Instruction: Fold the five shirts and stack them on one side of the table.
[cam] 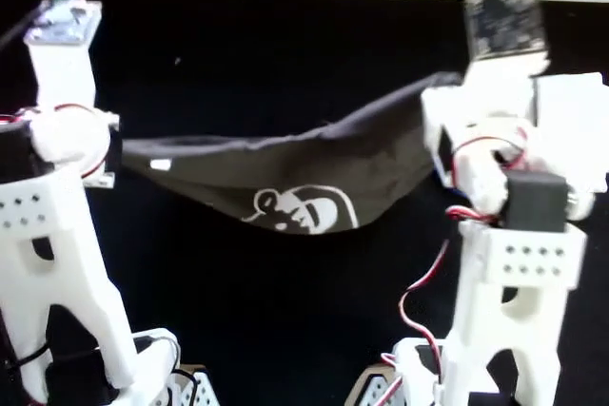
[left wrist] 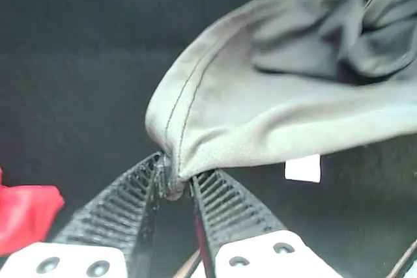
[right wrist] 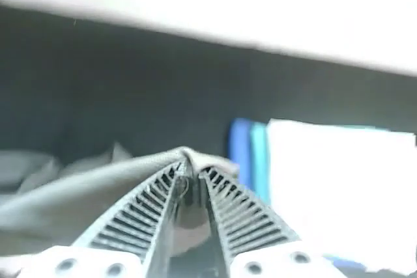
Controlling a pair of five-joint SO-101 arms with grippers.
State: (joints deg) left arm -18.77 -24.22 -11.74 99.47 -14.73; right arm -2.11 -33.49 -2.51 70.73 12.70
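- The black shirt [cam: 285, 173] hung stretched between the two arms above the black table [cam: 266, 54], sagging in the middle. I could not tell whether its lowest part touched the table.
- The left gripper [left wrist: 174, 177] had its ribbed fingers [left wrist: 130, 203] pressed together on a stitched corner of the shirt [left wrist: 273, 109].
- The right gripper [right wrist: 189, 174] likewise pinched a fold of the shirt [right wrist: 78, 193] between closed fingers.
- A white graphic [cam: 304, 208] was printed on the sagging part; it looked like a cartoon figure, with no lettering I could make out.
- A small white tag [left wrist: 303, 168] sat on the fabric near the left gripper; it also showed from above [cam: 160, 165]. Any print on it was too small to tell.
- A red cloth [left wrist: 26, 216] lay on the table beside the left gripper.
- A pile of blue, teal and white cloth [right wrist: 339, 187] lay beyond the right gripper.
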